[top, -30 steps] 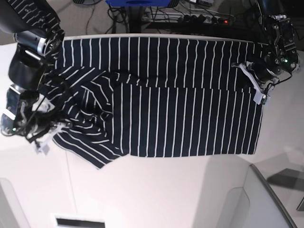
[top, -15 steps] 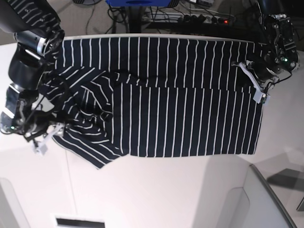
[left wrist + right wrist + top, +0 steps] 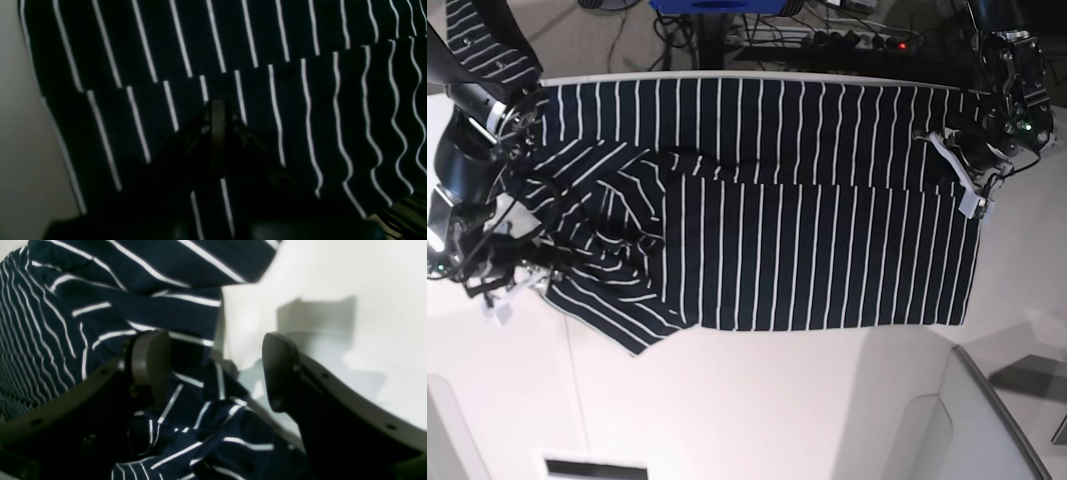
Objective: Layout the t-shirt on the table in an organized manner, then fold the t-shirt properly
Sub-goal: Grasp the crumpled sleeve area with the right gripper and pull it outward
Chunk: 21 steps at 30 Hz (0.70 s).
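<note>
The dark striped t-shirt (image 3: 807,220) lies spread across the white table (image 3: 777,400), with its near half folded over and the left end bunched up. At the shirt's right edge my left gripper (image 3: 972,195) is shut. In the left wrist view its tips (image 3: 218,110) press on the t-shirt (image 3: 300,50) by a fold line; I cannot tell whether cloth is pinched. My right gripper (image 3: 507,300) sits at the crumpled left end. In the right wrist view it (image 3: 213,370) is open, and rumpled t-shirt (image 3: 100,290) lies under and between the fingers (image 3: 150,366).
Cables and a power strip (image 3: 847,40) run behind the table's far edge. A grey raised panel (image 3: 987,420) stands at the near right corner. A dark slot (image 3: 592,467) sits at the bottom left. Bare table (image 3: 333,290) lies beside the right gripper.
My right gripper has opened, let go of the bunched cloth and shifted slightly left. The left gripper and the rest of the shirt have stayed put.
</note>
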Motion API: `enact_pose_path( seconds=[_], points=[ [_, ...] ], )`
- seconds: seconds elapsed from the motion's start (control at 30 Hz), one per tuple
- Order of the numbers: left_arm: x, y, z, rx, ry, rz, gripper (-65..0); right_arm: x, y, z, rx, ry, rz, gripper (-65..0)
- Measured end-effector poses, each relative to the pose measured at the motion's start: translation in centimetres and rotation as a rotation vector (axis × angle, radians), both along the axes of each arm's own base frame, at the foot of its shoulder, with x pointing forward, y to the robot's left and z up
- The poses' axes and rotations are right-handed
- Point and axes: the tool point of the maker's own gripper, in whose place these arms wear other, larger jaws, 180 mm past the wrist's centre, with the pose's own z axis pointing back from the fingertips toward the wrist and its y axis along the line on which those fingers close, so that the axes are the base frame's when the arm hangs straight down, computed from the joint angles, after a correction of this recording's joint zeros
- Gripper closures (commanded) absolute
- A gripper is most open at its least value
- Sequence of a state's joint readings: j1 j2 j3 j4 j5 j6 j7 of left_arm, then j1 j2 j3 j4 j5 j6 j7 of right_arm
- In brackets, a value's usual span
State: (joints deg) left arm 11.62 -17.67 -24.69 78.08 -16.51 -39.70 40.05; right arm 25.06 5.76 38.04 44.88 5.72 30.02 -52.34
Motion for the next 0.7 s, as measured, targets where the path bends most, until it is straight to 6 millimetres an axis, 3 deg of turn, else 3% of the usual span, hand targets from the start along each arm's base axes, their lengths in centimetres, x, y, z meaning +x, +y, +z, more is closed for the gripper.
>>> enact_pose_path(
  seconds=[0.1,0.23,0.5,0.57,0.7],
  points=[
    [-0.1,0.1,0.0,0.001,0.000,0.001,0.0,0.0,0.4,-0.4,0.031,0.011,-0.004,-40.7],
    [-0.3,0.1,-0.1,0.002,0.005,0.001,0.0,1.0,1.7,0.4,0.130,-0.037,-0.042,-40.5],
    [-0.3,0.1,-0.1,0.002,0.007,0.001,0.0,0.3,2.2,0.2,0.147,-0.001,-0.023,-39.8],
    [-0.3,0.1,-0.1,0.002,0.007,0.001,0.0,0.3,2.2,0.2,0.147,0.000,-0.023,-34.2],
    [-0.4,0.1,-0.1,0.002,0.007,0.001,0.0,0.3,2.1,0.3,0.149,-0.003,-0.028,-15.0]
  ],
)
